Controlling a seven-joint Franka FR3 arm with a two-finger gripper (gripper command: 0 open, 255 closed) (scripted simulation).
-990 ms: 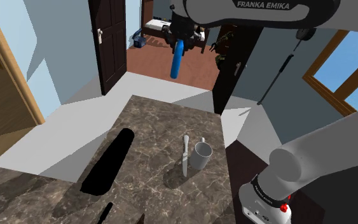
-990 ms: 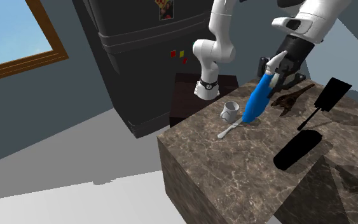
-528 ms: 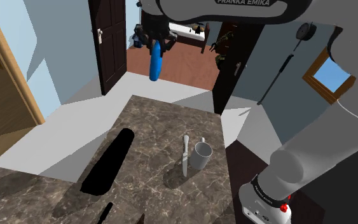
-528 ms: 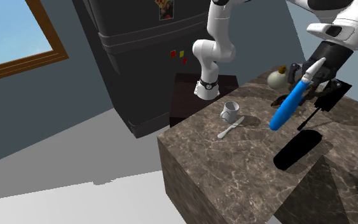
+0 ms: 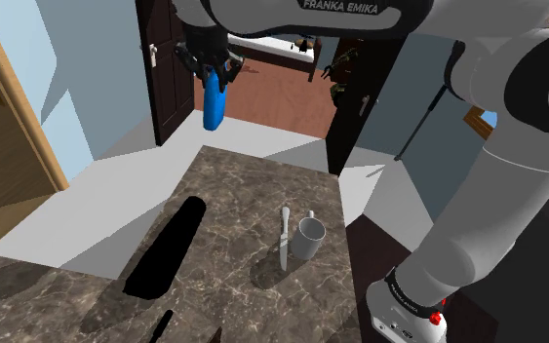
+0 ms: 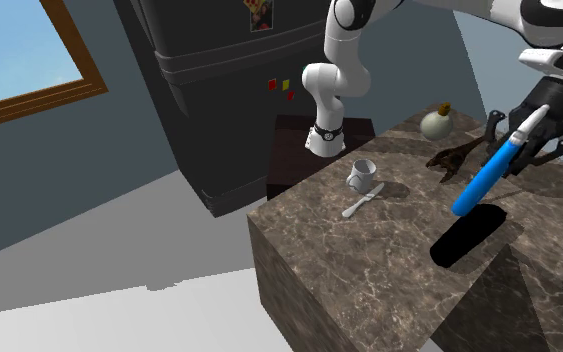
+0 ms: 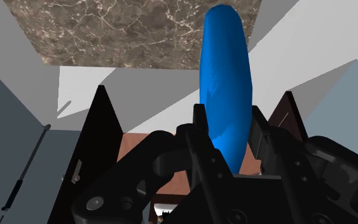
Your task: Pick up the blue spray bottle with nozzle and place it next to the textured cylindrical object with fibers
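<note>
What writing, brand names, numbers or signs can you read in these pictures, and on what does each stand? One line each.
"FRANKA EMIKA": white arm link, shoulder view.
Black ring at the arm's base: white marks, too small to read.
Picture on the dark fridge: too blurred to read.
Red and yellow fridge squares: no text.
Blue spray bottle in the hand: no label.

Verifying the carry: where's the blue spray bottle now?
Clamped in the gripper, the blue spray bottle hangs tilted at the second exterior view's right, above the black shape on the marbled counter.
</note>
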